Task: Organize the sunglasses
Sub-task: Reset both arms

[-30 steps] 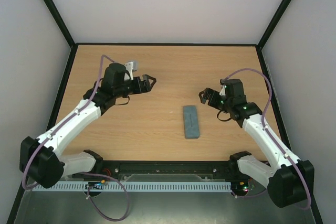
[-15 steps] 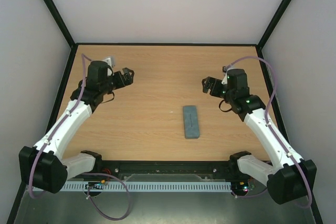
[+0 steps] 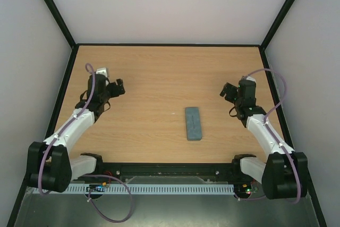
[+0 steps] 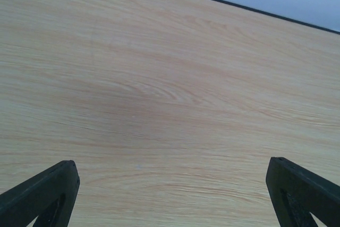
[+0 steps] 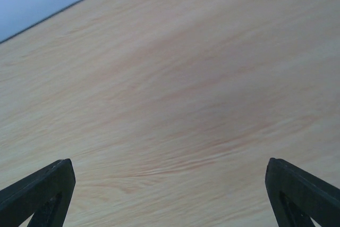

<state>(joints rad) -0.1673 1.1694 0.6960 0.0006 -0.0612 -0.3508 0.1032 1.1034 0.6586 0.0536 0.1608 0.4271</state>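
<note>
Shut case hides its inside; left tool appears cropped.

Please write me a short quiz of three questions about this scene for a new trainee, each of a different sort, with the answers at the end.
1. True or false: the left gripper and the right gripper are both open and empty.
2. Choose one. The closed grey-blue case lies:
A) flat on the table, between the two arms
B) in the jaws of the left arm
C) against the far edge
3. Short answer: do the sunglasses show in any view?

Key: 1 true. 2 A. 3 No, none of the three views shows them.
</note>
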